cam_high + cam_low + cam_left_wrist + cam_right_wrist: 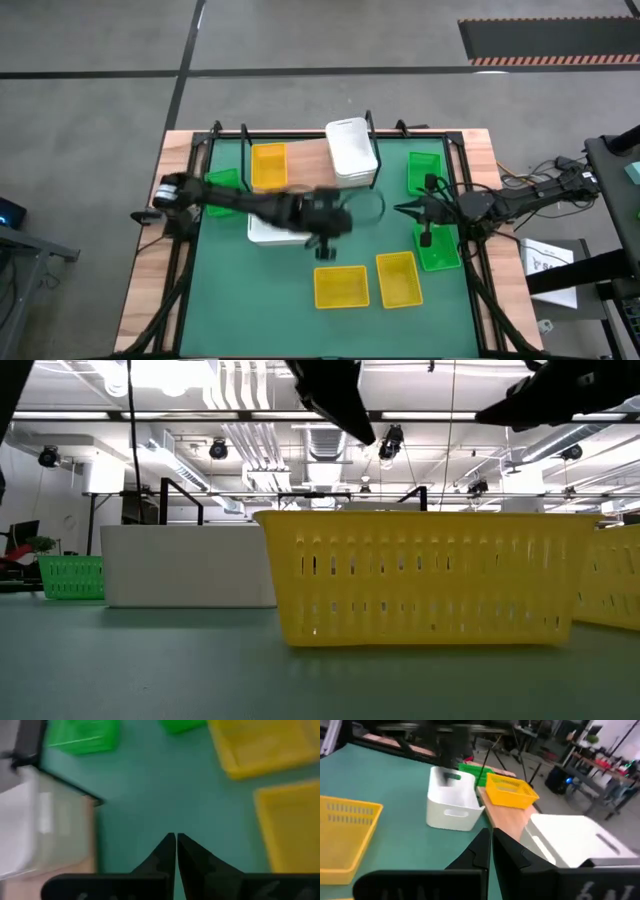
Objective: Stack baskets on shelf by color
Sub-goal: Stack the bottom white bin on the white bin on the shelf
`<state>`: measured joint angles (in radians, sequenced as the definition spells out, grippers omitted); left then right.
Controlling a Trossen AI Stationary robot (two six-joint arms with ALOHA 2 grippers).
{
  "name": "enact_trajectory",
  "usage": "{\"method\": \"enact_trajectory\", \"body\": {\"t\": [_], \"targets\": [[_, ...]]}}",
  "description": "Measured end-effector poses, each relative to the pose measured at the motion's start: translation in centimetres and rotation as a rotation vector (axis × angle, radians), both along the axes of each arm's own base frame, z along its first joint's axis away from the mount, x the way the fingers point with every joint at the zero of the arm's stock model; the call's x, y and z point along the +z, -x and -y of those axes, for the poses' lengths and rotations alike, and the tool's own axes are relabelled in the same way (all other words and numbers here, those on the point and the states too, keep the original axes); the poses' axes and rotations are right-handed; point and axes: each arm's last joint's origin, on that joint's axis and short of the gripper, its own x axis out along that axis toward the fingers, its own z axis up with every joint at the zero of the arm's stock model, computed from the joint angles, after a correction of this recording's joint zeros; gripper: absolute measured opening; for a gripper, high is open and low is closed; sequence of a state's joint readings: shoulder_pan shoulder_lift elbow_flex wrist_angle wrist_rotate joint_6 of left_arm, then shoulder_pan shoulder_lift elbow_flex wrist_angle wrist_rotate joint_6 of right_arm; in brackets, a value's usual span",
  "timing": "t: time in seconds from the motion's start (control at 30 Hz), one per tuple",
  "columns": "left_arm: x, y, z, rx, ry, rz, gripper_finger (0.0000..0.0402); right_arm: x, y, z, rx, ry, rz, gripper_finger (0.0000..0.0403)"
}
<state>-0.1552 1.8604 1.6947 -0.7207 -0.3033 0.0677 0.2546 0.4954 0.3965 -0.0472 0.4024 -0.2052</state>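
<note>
Lighting bright and even, from ceiling strip lights (300, 415) in the low view. Left arm (260, 205) motion-blurred in the high view. Left wrist view soft throughout; white basket (30, 827) smeared. Arms silhouetted against the ceiling. Shadows faint.

The yellow basket (425, 575) was slotted plastic with a slight sheen; the white basket (451, 805) was smooth plastic. The shelf (512, 822) showed light wood grain, the mat (270, 290) looked matt green, the counter (150, 290) wooden.
</note>
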Motion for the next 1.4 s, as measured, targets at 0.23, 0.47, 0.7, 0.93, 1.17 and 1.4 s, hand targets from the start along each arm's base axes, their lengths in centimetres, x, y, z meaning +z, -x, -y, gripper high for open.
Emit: {"method": "enact_trajectory", "body": {"t": [0.23, 0.47, 0.7, 0.93, 1.17, 1.4], "targets": [[-1.1, 3.5, 4.5, -0.086, -0.055, 0.041, 0.0001, -0.9, -1.4, -0.5, 0.012, -0.132, -0.051, 0.0011], [0.0, 8.8, 3.9, -0.166, -0.137, 0.229, 0.0001, 0.6, -4.7, -1.4, 0.011, -0.178, -0.094, 0.0011], [0.3, 14.0, 1.5, -0.104, -0.272, 0.456, 0.0001, 6.2, -9.7, -0.6, -0.109, -0.161, -0.268, 0.0011], [1.0, 18.3, 0.0, -0.142, -0.424, 0.640, 0.0001, 10.8, -16.5, 6.1, -0.222, -0.155, -0.485, 0.0011], [1.1, 20.8, -0.8, -0.118, -0.409, 0.723, 0.0001, 11.2, -22.1, 15.2, -0.210, -0.198, -0.603, 0.0011], [-0.3, 21.6, -1.0, -0.128, -0.418, 0.700, 0.0001, 8.9, -26.3, 22.6, -0.304, -0.253, -0.609, 0.0011]]}}
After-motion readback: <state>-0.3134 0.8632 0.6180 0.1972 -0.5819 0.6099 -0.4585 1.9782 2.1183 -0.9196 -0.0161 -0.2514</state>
